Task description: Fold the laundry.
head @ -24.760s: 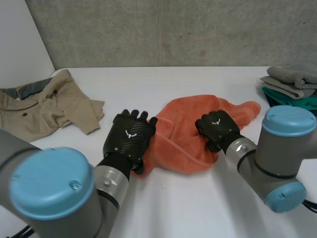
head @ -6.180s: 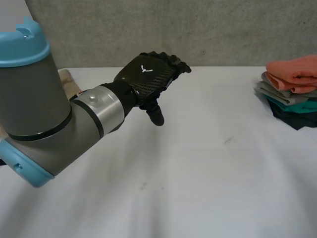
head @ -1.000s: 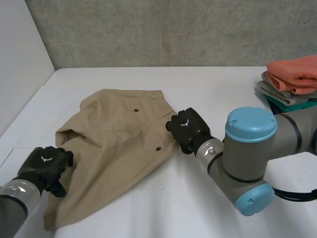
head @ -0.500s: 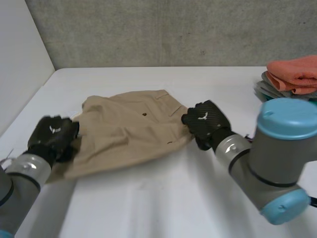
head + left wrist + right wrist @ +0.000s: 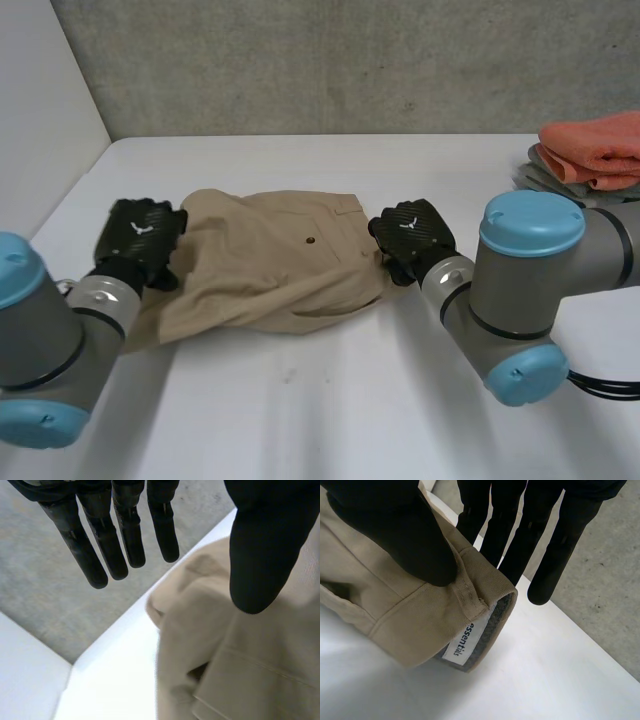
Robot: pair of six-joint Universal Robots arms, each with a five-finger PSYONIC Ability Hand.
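Observation:
Beige shorts [image 5: 270,265] lie bunched in a wide fold on the white table [image 5: 350,400]. My left hand [image 5: 140,235] is at the shorts' left end. In the left wrist view its fingers [image 5: 120,535] are straight and spread from the thumb, just above the cloth [image 5: 250,665], holding nothing. My right hand [image 5: 410,232] is at the right end, on the waistband. In the right wrist view its thumb [image 5: 395,525] presses the waistband [image 5: 410,625] against the fingers behind it, next to a white label [image 5: 465,640].
A stack of folded laundry topped by an orange towel [image 5: 595,145] sits at the table's far right edge. A grey wall runs behind the table and a white wall stands at the left. Bare table lies in front of the shorts.
My left hand carried the shorts' near left part up and away from the front edge, folding the cloth over, then opened and let go. The right hand kept its pinch on the waistband.

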